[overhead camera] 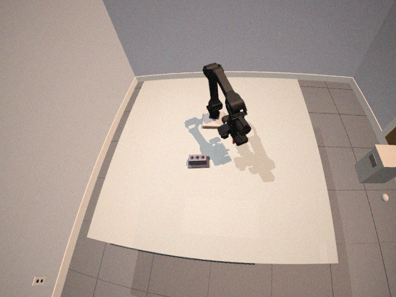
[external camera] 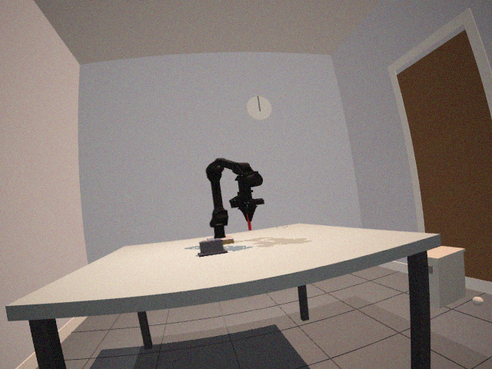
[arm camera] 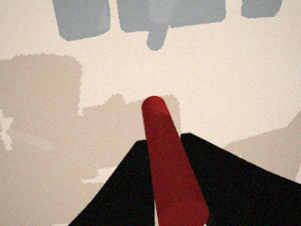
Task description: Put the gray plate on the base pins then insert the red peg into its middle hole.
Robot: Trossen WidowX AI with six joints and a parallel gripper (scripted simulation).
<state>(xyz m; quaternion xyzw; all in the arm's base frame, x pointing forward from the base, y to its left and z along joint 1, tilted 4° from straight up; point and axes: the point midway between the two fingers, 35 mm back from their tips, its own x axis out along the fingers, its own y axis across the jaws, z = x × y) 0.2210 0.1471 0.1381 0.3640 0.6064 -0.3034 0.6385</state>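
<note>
My gripper is shut on the red peg and holds it above the table. The peg is close to upright in the exterior view, its lower end sticking out below the fingertips. In the wrist view it runs between the two black fingers. The gray plate and base show as one gray block, lower and to the left of the gripper in the top and exterior views. Three dark holes line its top. The pins cannot be told apart. The block is outside the wrist view.
The pale table carries the arm and the block. The arm's foot stands on a light mounting board behind the block. Shadows of the arm lie on the table beside the block. A cabinet stands on the floor at the right.
</note>
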